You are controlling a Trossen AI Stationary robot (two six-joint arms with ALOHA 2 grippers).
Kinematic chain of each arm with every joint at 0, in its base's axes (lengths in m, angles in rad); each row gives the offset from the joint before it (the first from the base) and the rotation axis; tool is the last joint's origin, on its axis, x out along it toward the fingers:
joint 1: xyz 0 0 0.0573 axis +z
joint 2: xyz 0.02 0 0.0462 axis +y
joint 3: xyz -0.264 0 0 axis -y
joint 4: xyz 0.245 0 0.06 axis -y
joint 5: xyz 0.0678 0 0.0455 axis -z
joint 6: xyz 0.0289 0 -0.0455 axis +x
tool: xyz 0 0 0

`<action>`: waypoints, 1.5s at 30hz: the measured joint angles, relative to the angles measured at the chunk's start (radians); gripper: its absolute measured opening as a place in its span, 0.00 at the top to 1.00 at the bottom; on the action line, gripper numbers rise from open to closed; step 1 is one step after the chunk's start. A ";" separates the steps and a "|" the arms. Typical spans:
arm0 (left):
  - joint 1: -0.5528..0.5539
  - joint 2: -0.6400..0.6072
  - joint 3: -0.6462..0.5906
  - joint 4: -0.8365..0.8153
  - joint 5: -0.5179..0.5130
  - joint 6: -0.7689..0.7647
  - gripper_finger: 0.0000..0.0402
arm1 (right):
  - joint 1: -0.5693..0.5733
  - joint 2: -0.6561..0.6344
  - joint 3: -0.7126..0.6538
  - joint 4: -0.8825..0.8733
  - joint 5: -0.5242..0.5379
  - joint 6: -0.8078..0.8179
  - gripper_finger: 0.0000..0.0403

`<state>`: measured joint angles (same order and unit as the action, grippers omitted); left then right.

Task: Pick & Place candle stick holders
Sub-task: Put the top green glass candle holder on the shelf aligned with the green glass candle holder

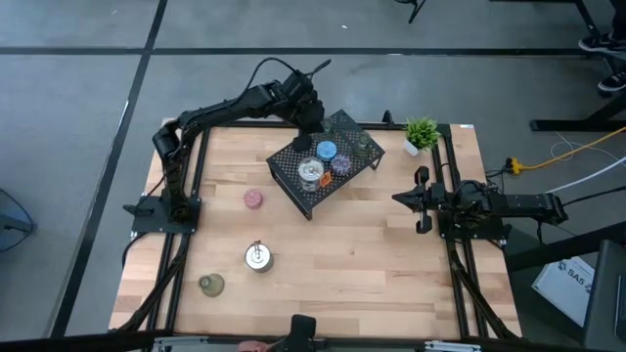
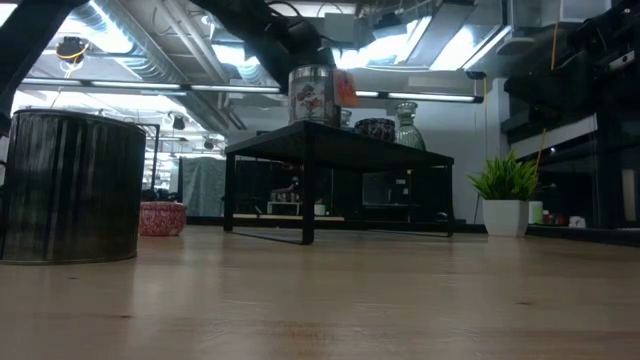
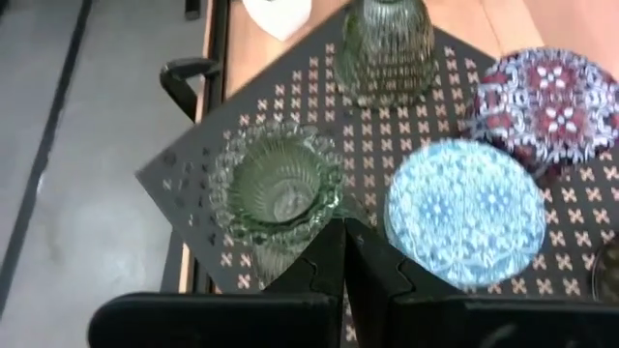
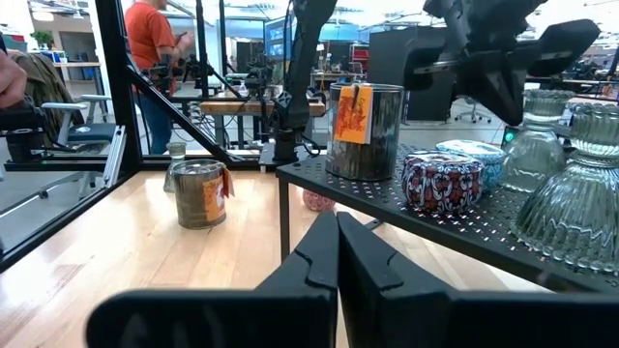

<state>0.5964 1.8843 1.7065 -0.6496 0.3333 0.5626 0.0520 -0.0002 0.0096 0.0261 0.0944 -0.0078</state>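
The black mesh rack (image 1: 293,181) stands at the table's far middle. On it stand a silver holder (image 1: 311,172), a blue cup (image 3: 464,208), a purple cup (image 3: 551,97) and two green glass holders (image 3: 280,184) (image 3: 387,43). On the table stand a pink cup (image 1: 253,198), a second silver holder (image 1: 257,256) and an olive-green one (image 1: 211,285). My left gripper (image 3: 343,242) is shut and empty above the rack's far side, between the nearer green glass holder and the blue cup. My right gripper (image 1: 423,198) is shut and empty at the table's right.
A small potted plant (image 1: 422,134) stands at the far right corner, beside the rack. The middle and near right of the wooden table (image 1: 372,264) are bare. A person (image 4: 155,39) shows in the room beyond the table.
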 joint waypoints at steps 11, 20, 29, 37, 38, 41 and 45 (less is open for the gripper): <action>0.000 -0.001 0.000 0.156 -0.012 -0.027 1.00 | 0.000 0.000 0.000 0.000 0.000 0.000 1.00; 0.002 0.001 0.000 0.127 -0.105 -0.026 1.00 | 0.000 0.000 0.000 0.000 0.000 0.000 1.00; 0.008 0.046 0.000 0.301 -0.226 -0.111 1.00 | 0.000 0.000 0.000 0.000 0.000 0.000 1.00; 0.005 0.047 0.000 0.298 -0.229 -0.136 1.00 | 0.000 0.000 0.000 0.000 0.000 0.000 1.00; 0.005 0.047 0.000 0.298 -0.233 -0.144 1.00 | 0.000 0.000 0.000 0.000 0.000 0.000 1.00; 0.004 0.047 0.000 0.280 -0.238 -0.178 1.00 | 0.000 0.000 0.000 0.000 0.000 0.000 1.00; 0.002 0.047 0.000 0.276 -0.214 -0.187 1.00 | 0.000 0.000 0.000 0.000 0.000 0.000 1.00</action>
<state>0.5981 1.9316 1.7065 -0.3731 0.1197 0.3760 0.0520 -0.0002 0.0097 0.0260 0.0943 -0.0075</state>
